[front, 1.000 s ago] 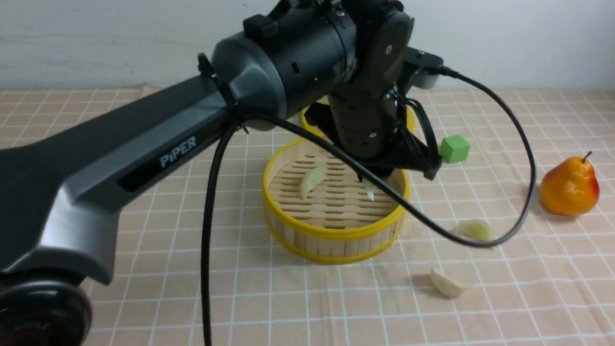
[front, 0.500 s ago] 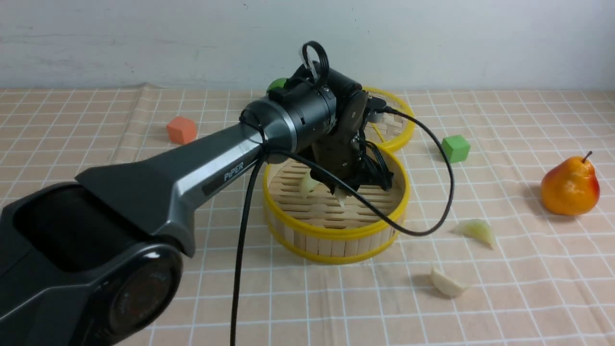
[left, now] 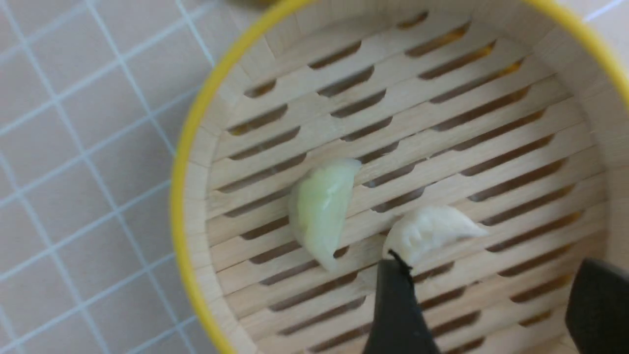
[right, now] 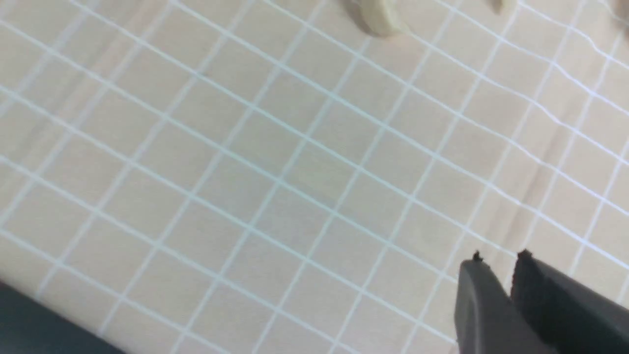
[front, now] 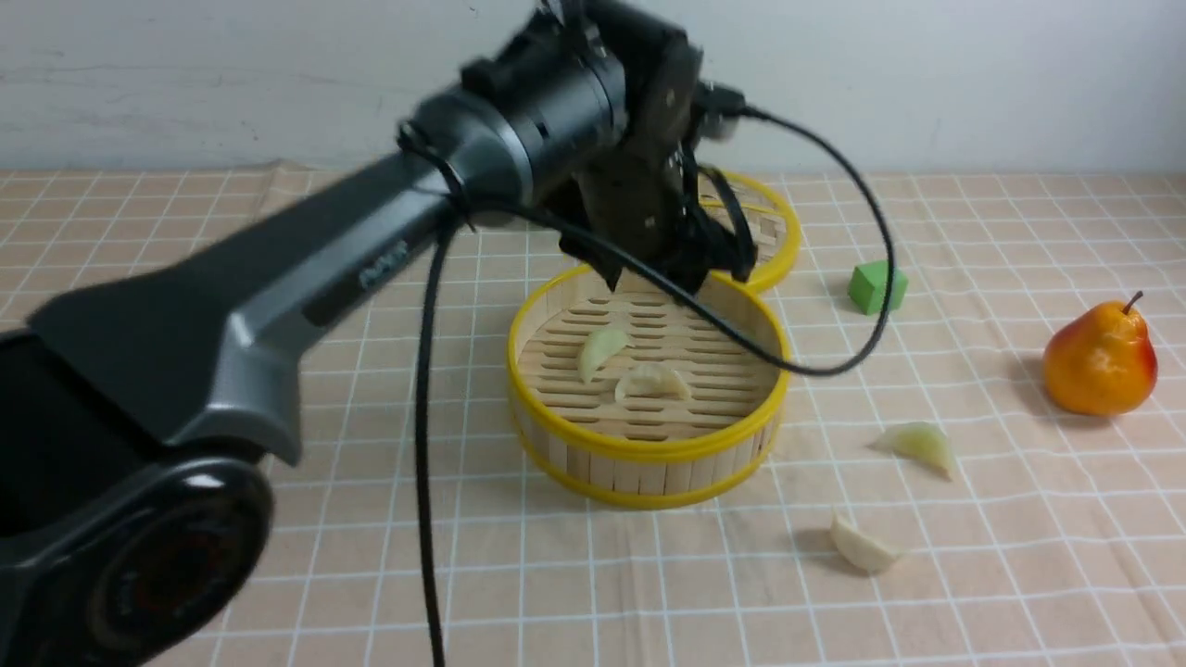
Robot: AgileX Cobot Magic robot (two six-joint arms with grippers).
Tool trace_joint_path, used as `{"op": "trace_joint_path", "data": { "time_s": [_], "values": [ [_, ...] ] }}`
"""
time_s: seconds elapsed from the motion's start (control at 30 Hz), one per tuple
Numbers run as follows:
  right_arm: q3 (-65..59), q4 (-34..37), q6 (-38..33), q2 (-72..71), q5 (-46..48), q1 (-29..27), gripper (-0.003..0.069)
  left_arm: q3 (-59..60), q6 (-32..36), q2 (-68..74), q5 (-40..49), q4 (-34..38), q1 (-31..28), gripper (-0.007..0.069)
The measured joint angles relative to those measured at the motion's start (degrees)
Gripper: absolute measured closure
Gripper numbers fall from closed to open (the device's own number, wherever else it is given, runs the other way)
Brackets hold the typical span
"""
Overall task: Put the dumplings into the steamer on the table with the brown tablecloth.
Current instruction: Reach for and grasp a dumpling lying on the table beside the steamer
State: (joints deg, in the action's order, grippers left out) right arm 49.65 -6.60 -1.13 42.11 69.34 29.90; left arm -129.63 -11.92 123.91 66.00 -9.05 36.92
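R gripper (right: 496, 280): only in R wrist view, fingertips close together w/ narrow gap, nothing btwn them, over bare grid cloth. Nearest in front view: cream dumpling (front: 864, 545) on brown tablecloth (front: 593, 602), to the R of and nearer than L gripper (left: 491, 285). Pale green dumpling (front: 919, 446) just beyond it, also on cloth, also R of L gripper.

Bamboo steamer w/ yellow rims (front: 649, 449): L gripper is above it, jaws wide apart, nothing held. 2 dumplings inside on slotted floor, both on near side of L gripper: whitish one (front: 652, 381) & light green one (front: 602, 351), near each other, not touching. Steamer open on top.

Red-yellow toy pear (front: 1100, 358) upright on cloth, far out R of L gripper. Green cube (front: 877, 286) also R of L gripper, btwn pear & steamer, a bit farther back. Woven yellow-rimmed lid (front: 783, 264) behind steamer, partly hidden by L arm (front: 371, 241). Pale wall (front: 232, 83) at very back, beyond L gripper.
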Motion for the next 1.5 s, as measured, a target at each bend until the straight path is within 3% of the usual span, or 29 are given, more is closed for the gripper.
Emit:
{"op": "trace_joint_path", "data": {
  "time_s": [0.17, 0.33, 0.37, 0.53, 0.73, 0.83, 0.87, 0.93, 0.97, 1.0, 1.03, 1.17, 1.3, 1.43, 1.5],
  "values": [
    [2.74, -1.09, 1.13, 11.02, -5.35, 0.0, 0.0673, -0.6, 1.42, -11.03, 5.17, 0.0, 0.0, 0.0366],
    [7.7, 3.23, -0.21, 20.8, -8.74, -2.62, 0.0679, 1.47, 2.68, -19.81, 5.38, 0.0, 0.0, 0.0564],
    [10.17, 6.59, -3.15, 25.23, -8.92, -4.57, 0.0679, 3.62, 2.82, -23.28, 5.38, 0.0, 0.0, 0.0628],
    [14.35, 15.64, -13.18, 35.43, -9.91, -7.34, 0.0679, 11.7, 2.82, -33.78, 5.38, 0.07, 0.0, 0.0638],
    [15.7, 17.97, -17.82, 45.12, -13.84, -7.42, 0.0648, 22.47, 2.87, -43.3, 5.38, 0.24, 0.0, 0.0638],
    [15.8, 16.31, -19.01, 49.66, -17.15, -7.42, 0.0557, 28.71, 2.87, -47.36, 5.38, 1.28, 0.0, 0.0638],
    [15.8, 15.48, -19.24, 52.0, -19.56, -7.42, 0.0461, 32.46, 2.87, -50.04, 5.38, 2.79, 0.0, 0.0638],
    [15.8, 14.61, -19.28, 54.69, -22.39, -7.42, 0.0346, 37.32, 2.87, -52.76, 5.38, 4.65, 0.0, 0.0638],
    [15.8, 14.61, -19.28, 54.93, -23.05, -7.42, 0.0333, 37.82, 2.92, -53.37, 5.38, 4.85, 0.0, 0.0638],
    [15.8, 14.38, -19.28, 56.97, -26.01, -7.42, 0.0232, 41.67, 3.05, -55.55, 5.38, 6.6, 0.0, 0.0638],
    [15.8, 14.38, -19.28, 58.25, -27.8, -7.42, 0.0176, 44.0, 3.09, -57.15, 5.38, 7.5, 0.0, 0.0638],
    [15.88, 13.92, -19.28, 63.16, -32.36, -7.42, 0.0059, 51.83, 3.09, -63.39, 5.38, 9.05, 0.0, 0.0638],
    [16.11, 12.84, -18.62, 65.4, -32.34, -7.48, 0.0116, 56.87, 3.09, -67.96, 5.38, 9.05, 0.0, 0.0638],
    [17.57, 8.12, -14.47, 65.46, -29.13, -7.48, 0.0418, 60.67, 3.04, -73.19, 5.42, 9.05, 0.0, 0.0638],
    [19.82, 6.59, -12.9, 65.22, -25.64, -7.48, 0.0431, 61.26, 3.04, -75.18, 5.42, 9.05, 0.0, 0.0638]
  ]
}}
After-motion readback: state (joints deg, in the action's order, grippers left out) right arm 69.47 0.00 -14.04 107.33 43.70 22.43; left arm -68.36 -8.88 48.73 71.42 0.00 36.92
